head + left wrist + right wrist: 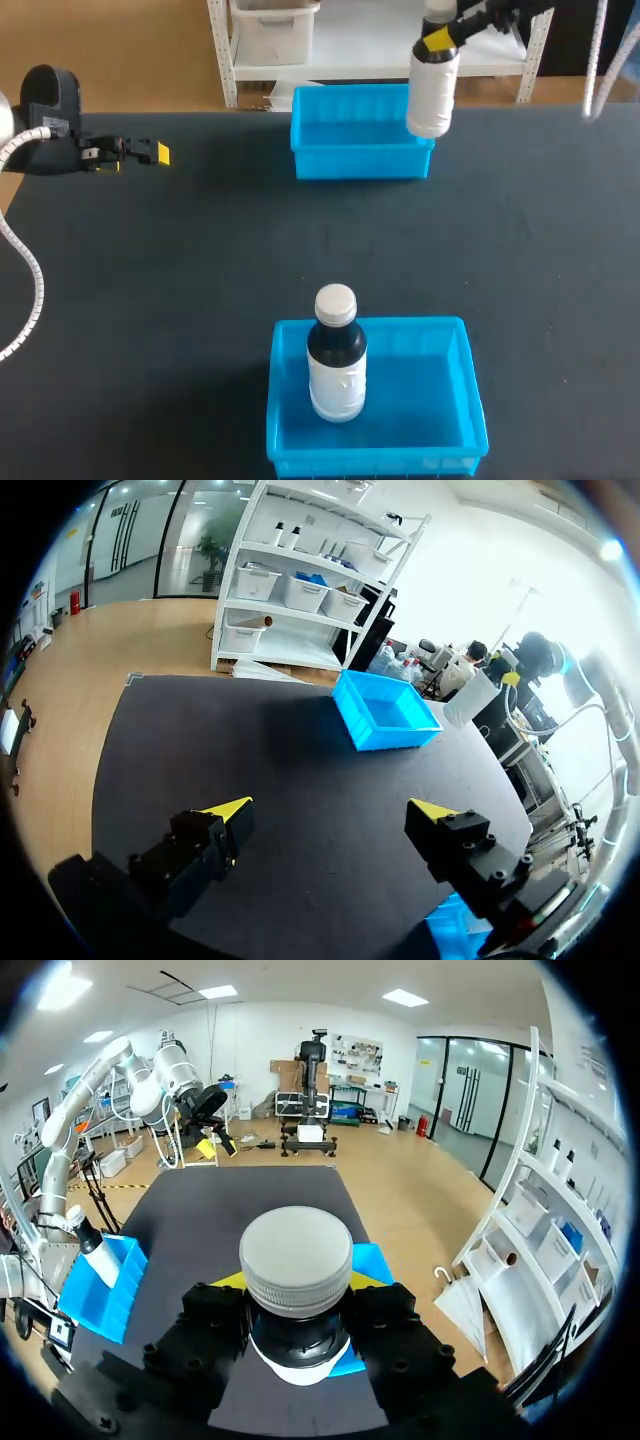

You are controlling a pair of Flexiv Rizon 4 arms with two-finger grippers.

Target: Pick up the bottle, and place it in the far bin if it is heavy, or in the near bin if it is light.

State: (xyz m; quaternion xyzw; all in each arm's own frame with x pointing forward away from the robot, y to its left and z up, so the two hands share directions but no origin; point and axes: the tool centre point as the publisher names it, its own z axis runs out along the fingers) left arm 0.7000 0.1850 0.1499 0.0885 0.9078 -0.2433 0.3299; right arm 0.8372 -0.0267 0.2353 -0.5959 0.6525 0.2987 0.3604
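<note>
My right gripper (437, 40) is shut on the black neck of a white bottle (432, 92). The bottle hangs upright over the right end of the far blue bin (350, 160). In the right wrist view its grey cap (297, 1258) fills the space between the yellow-tipped fingers, and the far bin (372, 1260) shows beneath. A second bottle (336, 355), white with a black shoulder, stands upright in the near blue bin (440, 440). My left gripper (150, 153) rests open over the table's far left, holding nothing (330, 810).
The dark table (200, 280) lies bare between the two bins. In the left wrist view the far bin (385, 712) and the held bottle (470, 698) lie well ahead of the fingers, and a corner of the near bin (455, 925) lies close beside them.
</note>
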